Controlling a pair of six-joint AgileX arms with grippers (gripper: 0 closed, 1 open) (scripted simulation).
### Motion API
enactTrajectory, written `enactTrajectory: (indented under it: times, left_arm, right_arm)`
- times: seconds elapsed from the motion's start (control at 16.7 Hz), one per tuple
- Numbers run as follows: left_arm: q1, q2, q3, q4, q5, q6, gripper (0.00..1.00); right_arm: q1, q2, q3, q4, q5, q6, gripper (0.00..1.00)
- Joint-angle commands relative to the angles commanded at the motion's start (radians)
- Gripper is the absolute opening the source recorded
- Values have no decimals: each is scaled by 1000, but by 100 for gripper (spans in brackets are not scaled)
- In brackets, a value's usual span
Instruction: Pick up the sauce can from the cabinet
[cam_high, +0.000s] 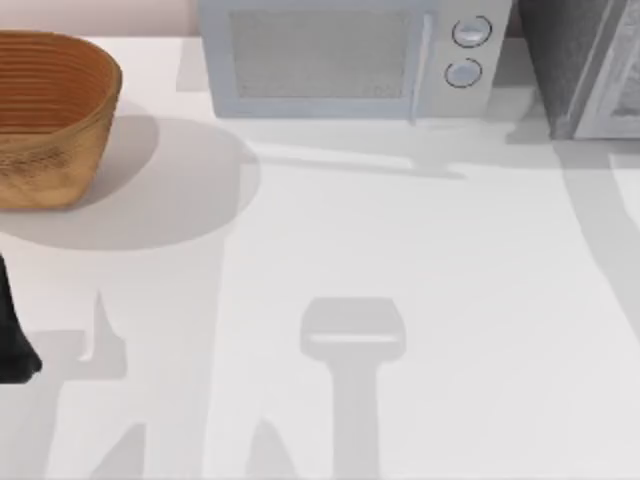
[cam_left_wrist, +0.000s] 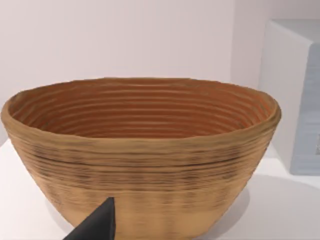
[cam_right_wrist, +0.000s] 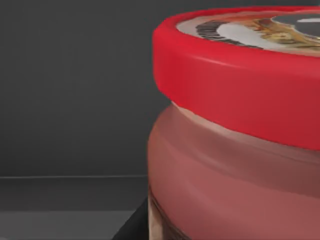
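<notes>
Red-rimmed sauce can (cam_right_wrist: 240, 150), ribbed tan basket (cam_left_wrist: 140, 150)

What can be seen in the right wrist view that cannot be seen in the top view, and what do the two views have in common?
The right wrist view alone gives the sauce can, very close, with its red rim, standing in a dark grey interior. The top view alone gives the basket at the table's left, the microwave at the back, the white table, and the left arm parked at the left edge. Both share the cabinet: from outside in the top view, probably its inside in the other.
</notes>
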Motion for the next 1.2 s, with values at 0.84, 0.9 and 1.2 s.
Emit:
enactTrajectory:
  times: [0.84, 0.9, 1.2]
  left_arm:
    - [0, 0, 0, 0, 0, 0, 100]
    - [0, 0, 0, 0, 0, 0, 100]
    - [0, 0, 0, 0, 0, 0, 100]
  right_arm:
    - [-82, -810, -1376, 423, -97, -16, 0]
    - [-89, -880, -1492, 459, -105, -17, 0]
    - [-119, -1191, -1913, 625, -141, -22, 0]
